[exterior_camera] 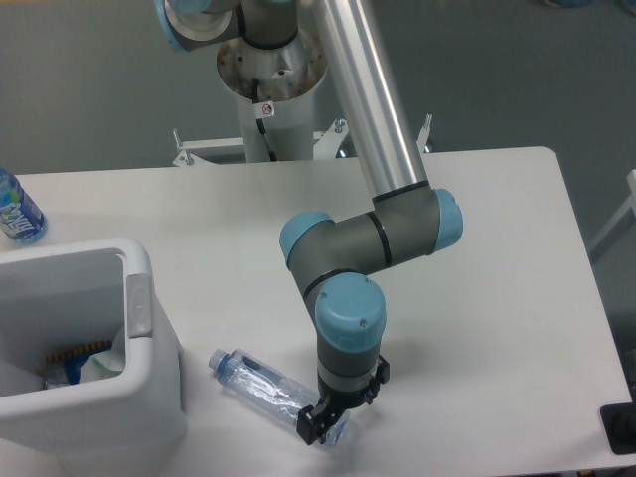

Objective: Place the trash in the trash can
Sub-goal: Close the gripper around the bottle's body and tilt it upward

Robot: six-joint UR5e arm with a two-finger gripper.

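We see the gripper (320,429) low over the bottle's (268,391) near end on the desk (477,298); jaws straddle it, grip unclear, bin (139,397) left.

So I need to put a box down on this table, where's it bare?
The right half of the table is bare, and so is the back strip between the blue bottle and the arm. The front left is crowded: bin, crushed bottle, claw.

A clear crushed plastic water bottle (266,387) is seen lying on the white table (477,298), its base straddled by the black two-finger gripper (320,430), beside the white rectangular plastic bin (149,378).
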